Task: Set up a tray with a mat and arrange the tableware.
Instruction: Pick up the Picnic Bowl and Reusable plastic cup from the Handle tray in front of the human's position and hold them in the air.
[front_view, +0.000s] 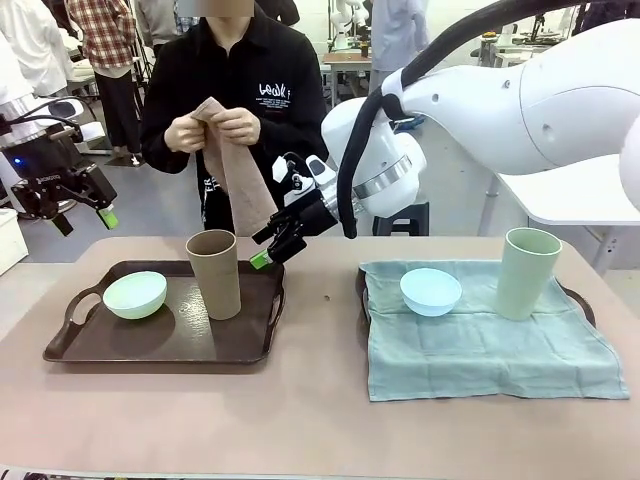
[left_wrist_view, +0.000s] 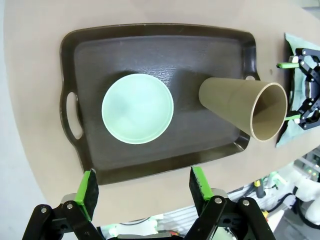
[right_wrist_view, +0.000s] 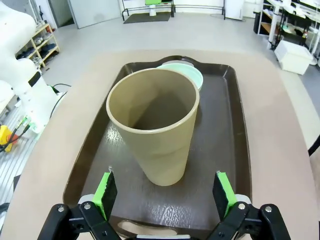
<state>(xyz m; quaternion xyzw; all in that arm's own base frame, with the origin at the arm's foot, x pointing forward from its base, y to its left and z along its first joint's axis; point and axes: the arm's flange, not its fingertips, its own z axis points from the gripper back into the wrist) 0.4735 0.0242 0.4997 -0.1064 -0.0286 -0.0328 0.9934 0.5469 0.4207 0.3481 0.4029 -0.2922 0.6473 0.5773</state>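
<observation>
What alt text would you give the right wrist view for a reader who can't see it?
A tan tumbler stands upright on a dark brown tray, seen from close above, with the open right claw just short of it and not touching. A mint green bowl sits behind the tumbler on the same tray, which rests on a beige table.

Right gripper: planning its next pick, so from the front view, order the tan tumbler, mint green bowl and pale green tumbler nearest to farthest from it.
From the right gripper:
1. Tan tumbler, beside it, on the dark tray.
2. Mint green bowl, that tray's left end.
3. Pale green tumbler, far right, on the mat.
</observation>
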